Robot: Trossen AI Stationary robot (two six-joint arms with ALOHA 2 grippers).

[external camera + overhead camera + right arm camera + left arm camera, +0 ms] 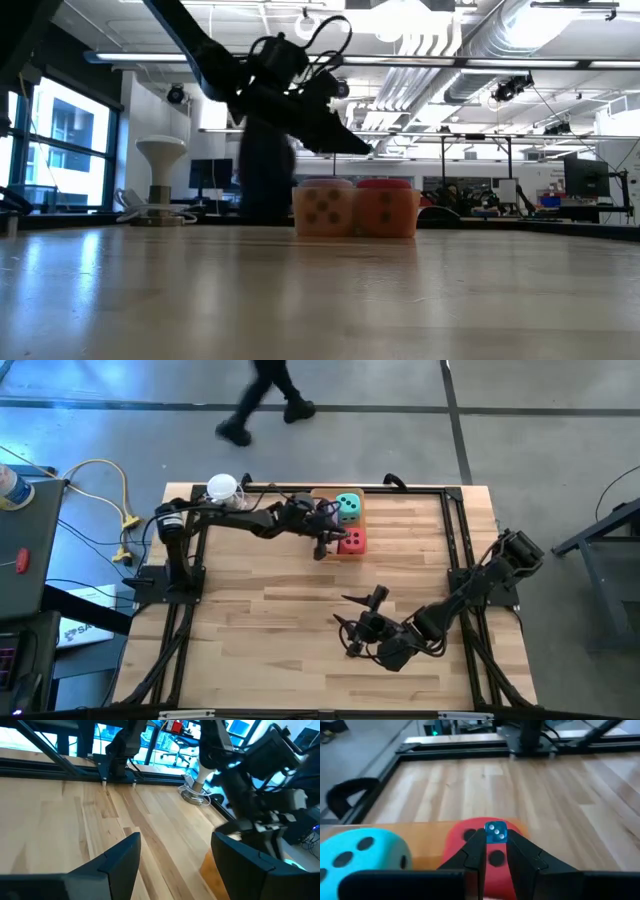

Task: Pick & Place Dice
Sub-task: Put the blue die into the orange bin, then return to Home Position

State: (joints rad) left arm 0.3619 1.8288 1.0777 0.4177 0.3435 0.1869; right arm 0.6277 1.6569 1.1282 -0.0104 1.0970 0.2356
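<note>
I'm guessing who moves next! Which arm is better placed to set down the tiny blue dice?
Left: the left claw pinches the blue dice just above the red dice. The right claw sits open, far off.

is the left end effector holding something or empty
Holding something: in the left wrist view the left end effector is shut on a small blue die pinched at its fingertips, above the red die.

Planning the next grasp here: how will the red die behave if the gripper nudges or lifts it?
The red die is a cube resting flat in an orange tray, so a nudge would likely slide it rather than roll it. Its rounded edges and matte look suggest foam: probably light, with some give. It sits close to the teal die, so a push that way may shift both.
</note>
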